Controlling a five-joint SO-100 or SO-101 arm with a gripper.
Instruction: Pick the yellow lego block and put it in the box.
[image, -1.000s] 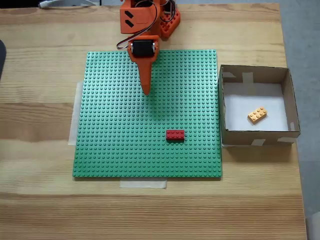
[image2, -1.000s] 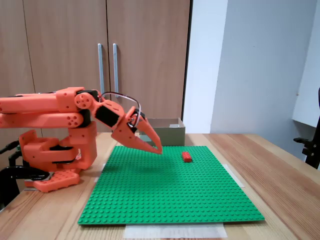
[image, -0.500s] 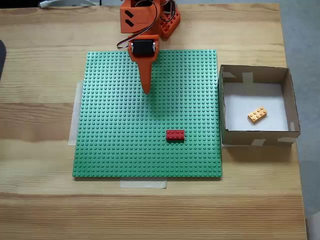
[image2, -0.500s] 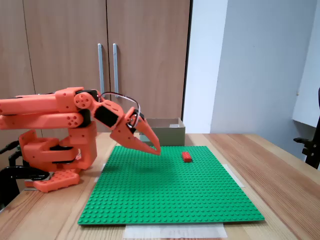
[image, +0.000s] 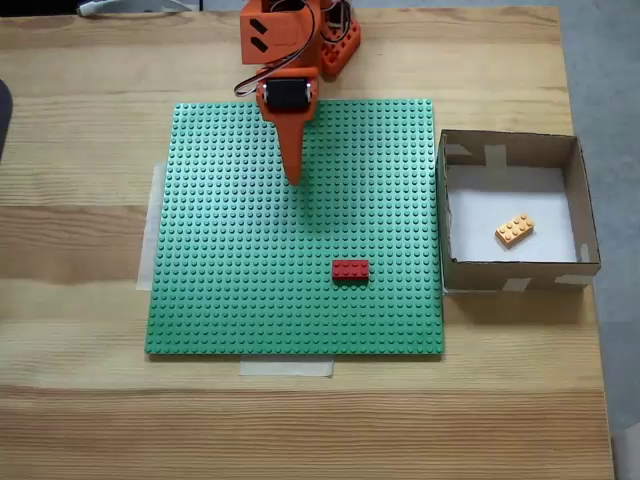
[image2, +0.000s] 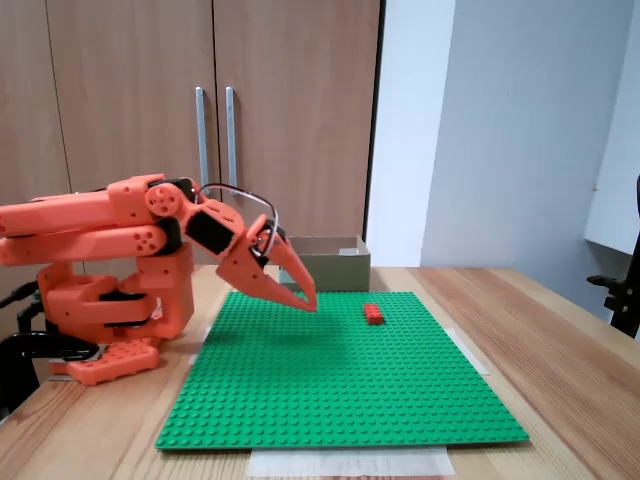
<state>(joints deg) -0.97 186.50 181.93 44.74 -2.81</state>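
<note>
The yellow lego block (image: 514, 229) lies on the white floor of the box (image: 510, 274), which stands on the table right of the green baseplate (image: 220, 260). From the side the box (image2: 334, 272) shows behind the baseplate (image2: 330, 390), and the block inside it is hidden. My orange gripper (image: 293, 180) is shut with nothing in it, hovering over the upper middle of the baseplate, far left of the box. From the side the gripper (image2: 310, 303) points down at a slant, a little above the studs.
A red brick (image: 350, 269) sits on the baseplate, lower right of centre, also seen from the side as the red brick (image2: 373, 313). The arm's base (image: 300, 35) stands at the table's far edge. Wooden cupboard doors (image2: 200, 130) rise behind the table.
The gripper has drawn back slightly toward the arm's base. The bricks and the box have not moved.
</note>
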